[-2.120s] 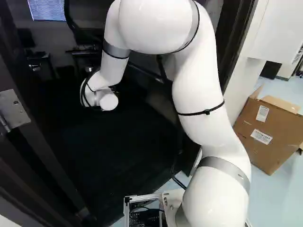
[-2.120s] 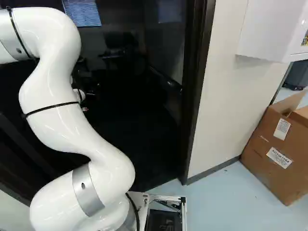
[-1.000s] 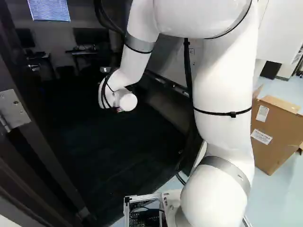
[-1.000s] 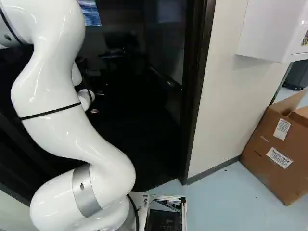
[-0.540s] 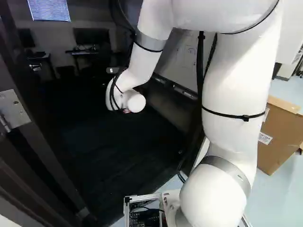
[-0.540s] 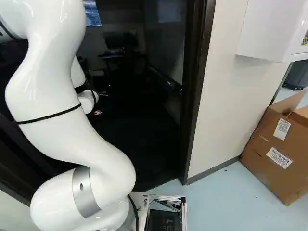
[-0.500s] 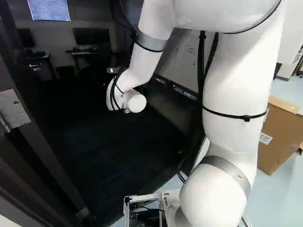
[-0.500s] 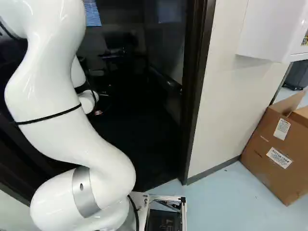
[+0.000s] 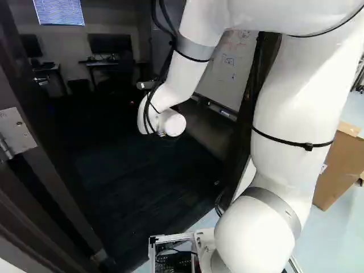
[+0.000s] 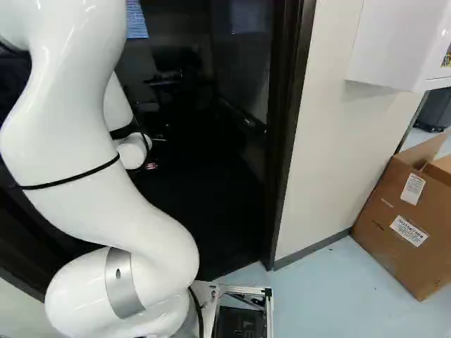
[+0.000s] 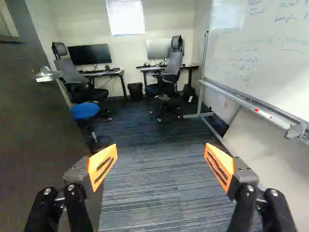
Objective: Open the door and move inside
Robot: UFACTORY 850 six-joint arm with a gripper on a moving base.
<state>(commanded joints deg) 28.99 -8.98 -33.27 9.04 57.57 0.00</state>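
Over the dark striped carpet, the pincer hangs wide open, its orange pads well apart and nothing held between them. The white arm reaches through the doorway with the pincer at its far end. Beside one finger stands the dark door, open, its silver handle apart from the pincer. Beside the other finger runs a whiteboard on a metal stand, with writing on it and a ledge along its lower edge.

Farther ahead of the pincer, on the door's side, sits a stool with a blue seat. Past it, a high-backed chair stands by a counter bearing a dark monitor. A black bin stands between that counter and another, which has a second chair in front. Above is a window with blinds.

At the left of the left base view, a metal hinge shows. Outside the dark door frame, a cardboard box with raised flaps stands on pale floor, lower than a white cabinet.
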